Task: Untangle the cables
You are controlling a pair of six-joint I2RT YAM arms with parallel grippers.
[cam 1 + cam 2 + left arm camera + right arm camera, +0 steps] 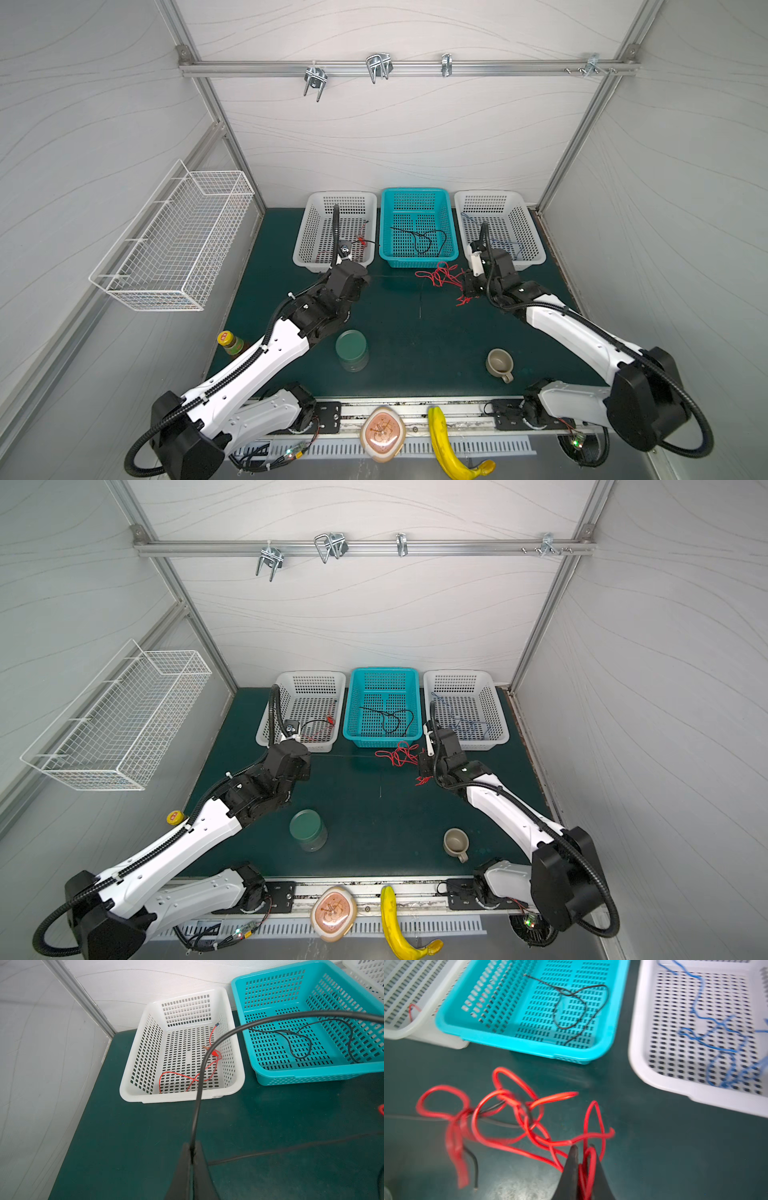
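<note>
Left tool [192, 1148] is pressed together on a thin black cable [199, 1093]. The cable rises from the tips and arcs over the left white basket [166, 1098] and the teal basket [307, 1077]. It is cut off at the edge of the left wrist view, so we cannot follow it to its far end there.

Right tool [582, 1148] is clamped on strands of the red tangle [508, 1113], which lies on the green bench [675, 1147] just in front of the teal basket. We cannot tell how many strands sit between its tips, because that view is blurred. A dark strand threads through the knot and runs off toward the left arm's side. It is probably the same black cable, though the blur leaves us unsure.

In both top views the tangle [440, 277] shows only as a small red scribble beside the right tool, and the left tool's tips are hidden under its own wrist.

A looped black cable [554, 1015] lies in the teal basket, and a red cable [180, 1075] with small clips lies in the left white basket. A blue cable [714, 1045] lies in the right white basket [636, 1047], whose far side is cropped in the right wrist view.
</note>
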